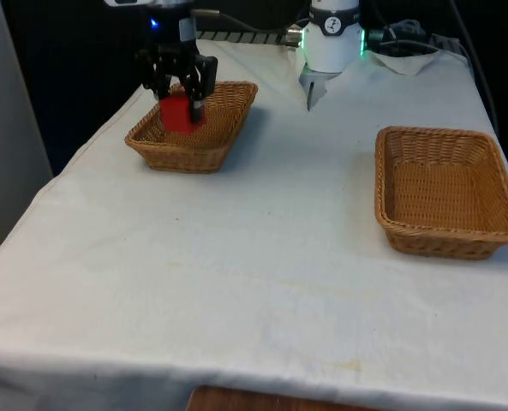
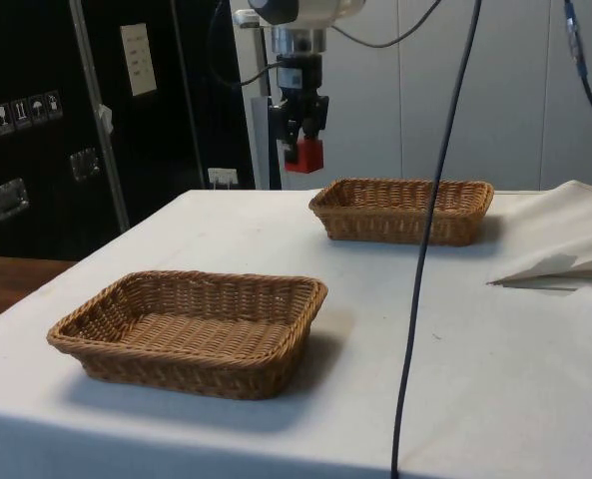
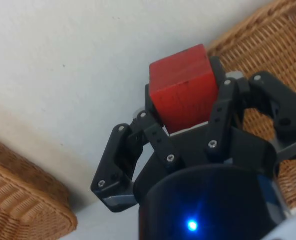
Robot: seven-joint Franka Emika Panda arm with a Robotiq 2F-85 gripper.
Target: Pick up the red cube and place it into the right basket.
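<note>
Gripper (image 1: 183,96) is clamped on the red cube (image 1: 178,112), fingers pressed on two opposite flat faces, cube raised off the table; in the front view it hangs in front of the far basket (image 1: 228,137), at about 11 o'clock of the table. In the side view the cube (image 2: 303,155) sits clear above and just off that basket's (image 2: 405,212) rim, not inside. Wrist view: cube (image 3: 182,92) is matte, looks like painted wood with faint grain, sharp edges, flat sides; likely light, stiff, not fragile, not very slippery. Flat parallel faces are the right hold, and the grip looks centred, cube poking out beyond the tips. Black fingers (image 3: 119,165) are hard linked metal or plastic with screws. Both baskets are woven tan wicker, rectangular, shallow, sloped walls, rolled rims; stiff but springy. The other basket (image 1: 449,193) sits at about 3 o'clock in the front view, well apart, empty. White cloth (image 1: 254,257) is soft and slightly wrinkled.
</note>
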